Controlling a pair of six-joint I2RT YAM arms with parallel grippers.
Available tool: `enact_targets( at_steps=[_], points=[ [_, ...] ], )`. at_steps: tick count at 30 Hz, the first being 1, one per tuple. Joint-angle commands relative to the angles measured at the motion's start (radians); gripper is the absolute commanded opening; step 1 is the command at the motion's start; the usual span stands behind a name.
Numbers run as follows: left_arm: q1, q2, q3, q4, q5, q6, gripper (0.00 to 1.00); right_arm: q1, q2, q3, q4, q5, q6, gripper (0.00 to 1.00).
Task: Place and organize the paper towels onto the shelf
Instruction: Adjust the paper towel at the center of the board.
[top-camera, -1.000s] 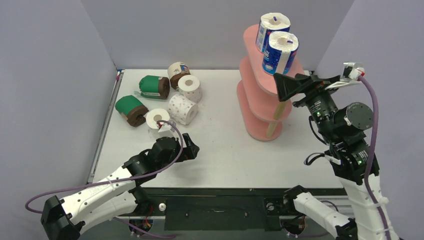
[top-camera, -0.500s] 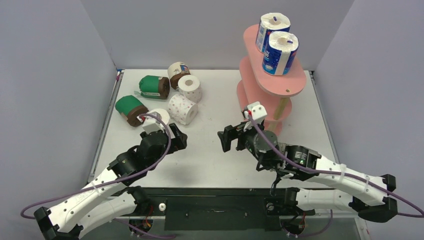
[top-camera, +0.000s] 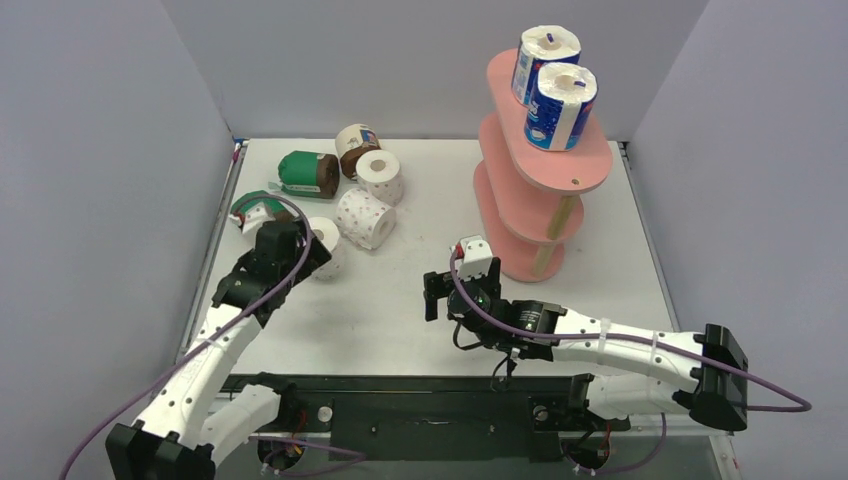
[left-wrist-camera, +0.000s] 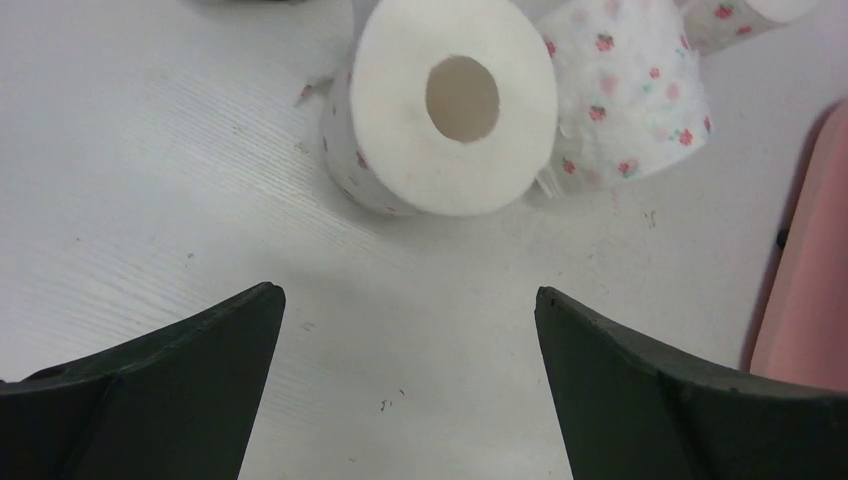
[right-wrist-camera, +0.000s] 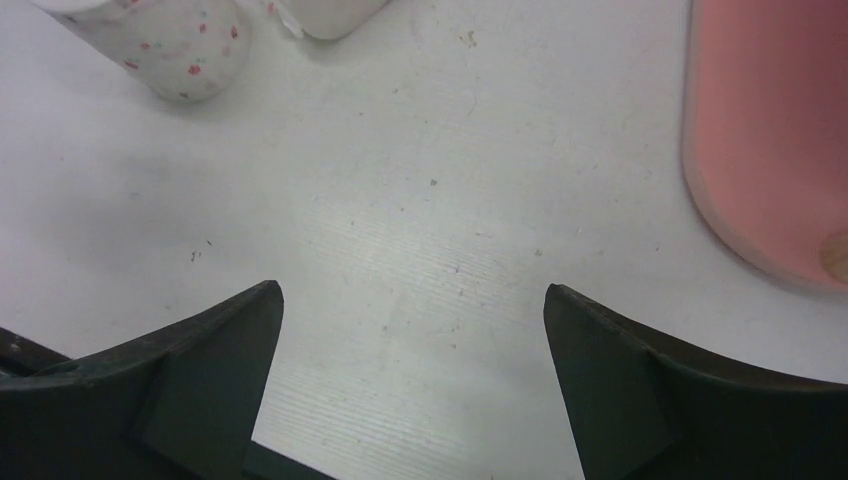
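We start with the big white desk (top-camera: 390, 310). On its right side stands the pink shelf (top-camera: 590, 175). Its top board holds two blue-and-white rolls (top-camera: 560, 105), standing up one behind the other, so that part is done. We see no rolls on the two lower boards, though parts of them are hidden.

Our left hand (left-wrist-camera: 407, 293) is wide open and holds nothing. It points at a dotted white roll (left-wrist-camera: 450, 105) just in front of it, not touching. Our right hand (right-wrist-camera: 412, 290) is wide open and empty too, low over bare desk between the rolls and the shelf.

Six rolls are on the desk, well apart from the shelf: two green ones (top-camera: 308, 172), one cream one (top-camera: 355, 145) and three dotted white. One green roll is mostly hidden behind our left arm. We think two of eight are done — and the dotted roll looks like the next to go.
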Motion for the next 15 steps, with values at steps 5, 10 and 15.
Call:
enact_targets(
  at_steps=[5, 10, 15],
  points=[
    [0.236, 0.141, 0.109, 0.004, 0.158, 0.047, 0.97, -0.005, 0.011, -0.104, 0.165, -0.1, 0.045, 0.99],
    [0.277, 0.222, 0.125, 0.06, 0.175, 0.023, 0.97, -0.005, -0.016, -0.15, 0.189, -0.124, 0.03, 0.98],
    [0.297, 0.304, 0.13, 0.099, 0.184, 0.001, 1.0, -0.005, -0.054, -0.172, 0.181, -0.122, 0.01, 0.97]
  ],
)
